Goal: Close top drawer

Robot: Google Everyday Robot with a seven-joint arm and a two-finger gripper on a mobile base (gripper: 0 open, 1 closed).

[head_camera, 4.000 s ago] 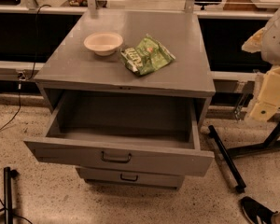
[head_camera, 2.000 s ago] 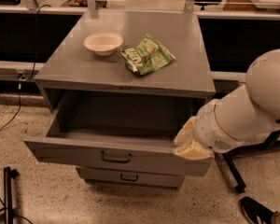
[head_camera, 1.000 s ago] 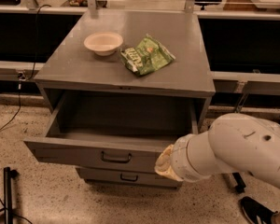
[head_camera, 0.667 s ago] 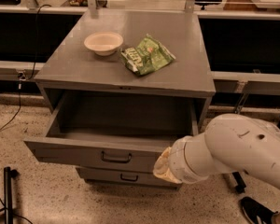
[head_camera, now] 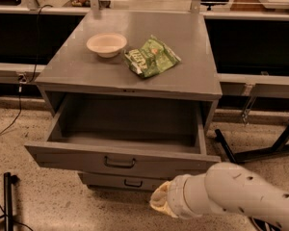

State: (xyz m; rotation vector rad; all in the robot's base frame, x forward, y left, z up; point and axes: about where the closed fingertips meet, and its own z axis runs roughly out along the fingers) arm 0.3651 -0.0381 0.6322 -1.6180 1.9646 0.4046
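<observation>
The gripper (head_camera: 160, 202) sits low, at the end of a thick white arm (head_camera: 231, 196) that reaches in from the lower right. It shows only as a cream-coloured tip, and I cannot tell whether it is released or clenched. Just above it and to its left is the top drawer (head_camera: 86, 157), pulled far out of the grey cabinet (head_camera: 192, 81), with its flat front facing the camera. The drawer's dark loop handle (head_camera: 119, 162) lies up and to the left of the gripper, apart from it. The gripper is below the right part of that front; I cannot tell whether it touches the drawer. To its left, at nearly the same height, is the front of a lower drawer (head_camera: 106, 179) with its own small handle (head_camera: 133, 183). Well above the gripper, on the cabinet top, a pale bowl (head_camera: 106, 44) stands with a green snack bag (head_camera: 151, 57) just beside it on the right. Up and to the right of the gripper, beyond the arm, black stand legs (head_camera: 253, 153) rest on the speckled floor (head_camera: 48, 201)
</observation>
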